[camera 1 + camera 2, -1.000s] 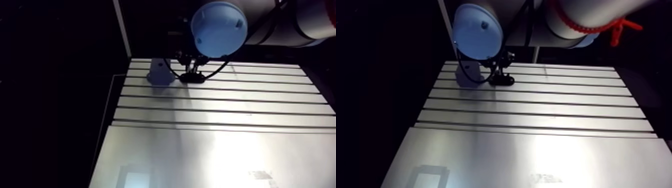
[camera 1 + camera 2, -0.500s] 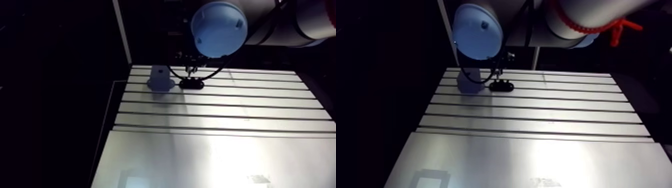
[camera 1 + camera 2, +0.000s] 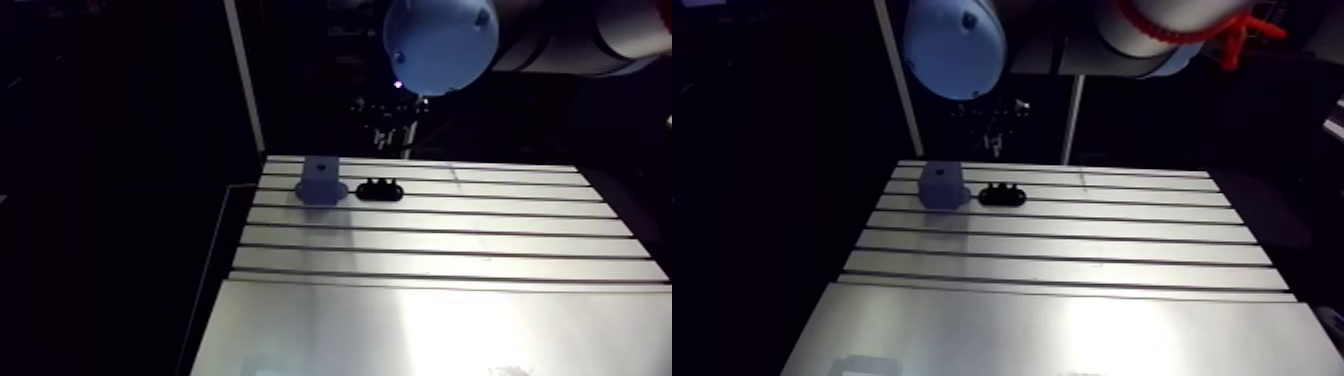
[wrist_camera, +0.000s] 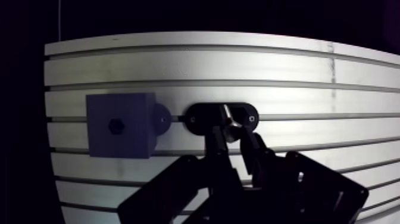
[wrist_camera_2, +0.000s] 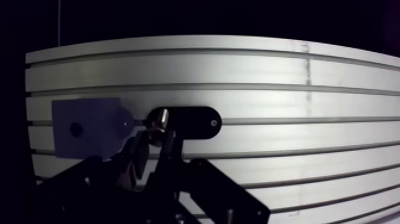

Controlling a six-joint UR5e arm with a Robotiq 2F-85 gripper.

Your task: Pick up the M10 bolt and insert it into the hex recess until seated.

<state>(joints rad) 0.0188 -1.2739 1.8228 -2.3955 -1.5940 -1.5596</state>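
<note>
In the wrist view my gripper (image 4: 232, 127) hangs above the black oval holder (image 4: 199, 116), shut on the shiny M10 bolt (image 4: 233, 120) pinched between its fingertips. Beside the holder sits a blue-grey block (image 4: 134, 134) with a small dark hex recess (image 4: 113, 126) in its upper face. A round foot of the block almost touches the holder's end. In the arm view the gripper (image 3: 391, 122) is small and dark, well above the back of the table, with the block (image 3: 320, 180) and the holder (image 3: 380, 188) below it.
The slotted aluminium table (image 3: 450, 250) runs toward me, with a smooth plate (image 3: 420, 330) at its near end. A thin upright post (image 3: 243, 80) stands at the back left corner. The left table edge (image 3: 215, 270) drops into darkness.
Earlier the gripper was down at the black holder. It has since lifted clear of it and now hangs well above the table. The arm view has shifted with the arm.
</note>
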